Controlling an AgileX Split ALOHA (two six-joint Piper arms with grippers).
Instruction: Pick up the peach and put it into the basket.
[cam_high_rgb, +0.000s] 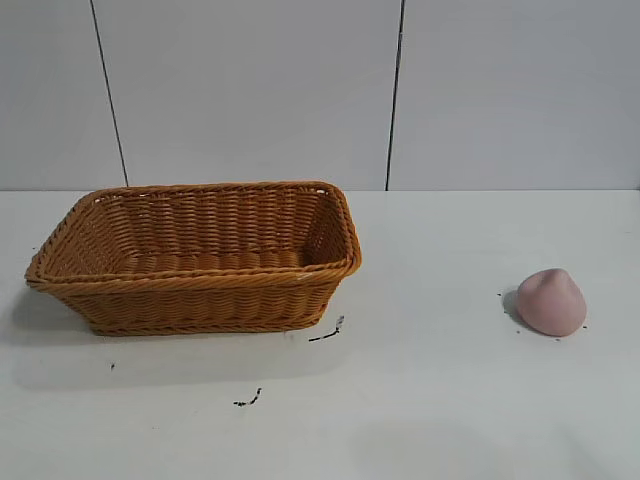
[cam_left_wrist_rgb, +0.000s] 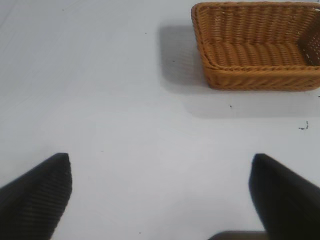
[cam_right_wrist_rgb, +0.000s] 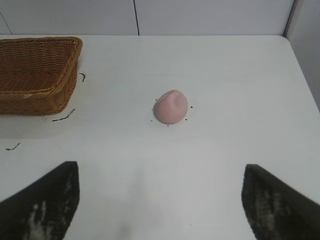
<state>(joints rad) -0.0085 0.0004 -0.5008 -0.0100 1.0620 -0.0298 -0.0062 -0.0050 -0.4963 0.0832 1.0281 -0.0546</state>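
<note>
We see the peach (cam_high_rgb: 551, 302) lying on the white worktop (cam_high_rgb: 420, 400) at the right side of the exterior view, its pointed tip turned upward and toward the back wall (cam_high_rgb: 250, 90), well apart from the basket (cam_high_rgb: 190, 300). The basket stands on the left half of the worktop, upright, its long side facing us and nothing visible inside it. A few small dark marks (cam_high_rgb: 328, 332) dot the worktop just in front of the basket's right corner, and tiny dark specks ring the peach. Neither arm enters the exterior view. From the right wrist view we find the right hand (cam_right_wrist_rgb: 160, 200) released, its two dark fingers (cam_right_wrist_rgb: 42, 202) spread wide above bare worktop, with the peach (cam_right_wrist_rgb: 171, 106) lying ahead of the gap between them and untouched; the basket's corner (cam_right_wrist_rgb: 37, 75) shows off to one side. From the left wrist view we find the left hand (cam_left_wrist_rgb: 160, 195) likewise released, its fingers (cam_left_wrist_rgb: 37, 192) wide apart over bare worktop, the basket (cam_left_wrist_rgb: 257, 45) farther off ahead and grasping nothing. The peach does not appear in the left wrist view.
</note>
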